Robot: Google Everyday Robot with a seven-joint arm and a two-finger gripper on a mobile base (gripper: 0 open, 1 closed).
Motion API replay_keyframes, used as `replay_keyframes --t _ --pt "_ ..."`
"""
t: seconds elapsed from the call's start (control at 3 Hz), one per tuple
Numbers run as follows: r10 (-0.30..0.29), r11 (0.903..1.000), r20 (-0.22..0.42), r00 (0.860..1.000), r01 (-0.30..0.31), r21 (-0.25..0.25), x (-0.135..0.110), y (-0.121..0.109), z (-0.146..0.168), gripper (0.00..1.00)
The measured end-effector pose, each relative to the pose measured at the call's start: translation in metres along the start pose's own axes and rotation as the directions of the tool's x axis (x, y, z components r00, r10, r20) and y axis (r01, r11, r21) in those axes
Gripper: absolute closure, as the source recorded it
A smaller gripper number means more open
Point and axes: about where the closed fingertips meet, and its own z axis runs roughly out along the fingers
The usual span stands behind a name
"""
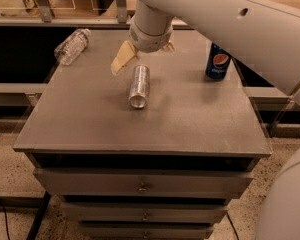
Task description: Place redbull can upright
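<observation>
The redbull can is a slim silver can lying on its side near the middle of the grey table. Its round end faces me. My gripper hangs just behind and above the can's far end. One tan finger shows to the can's left, and a bit of the other shows on the right under the wrist. The jaws stand apart and hold nothing. The gripper does not touch the can.
A blue Pepsi can stands upright at the back right. A clear water bottle lies on its side at the back left. My white arm crosses the upper right. Drawers sit below the table's front edge.
</observation>
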Motion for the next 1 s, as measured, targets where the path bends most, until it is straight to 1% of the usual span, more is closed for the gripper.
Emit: replay_keyframes --t 0.33,0.67,1.0 --pt "0.072 0.9939 -0.033 0.997 -0.069 0.086 -0.001 -0.003 0.013 0.00" --pt "0.146 0.9831 -0.019 0.989 -0.143 0.115 -0.004 -0.005 0.014 0.00" --pt "0.152 0.9863 -0.077 0.985 -0.146 0.078 -0.004 0.002 0.028 0.00"
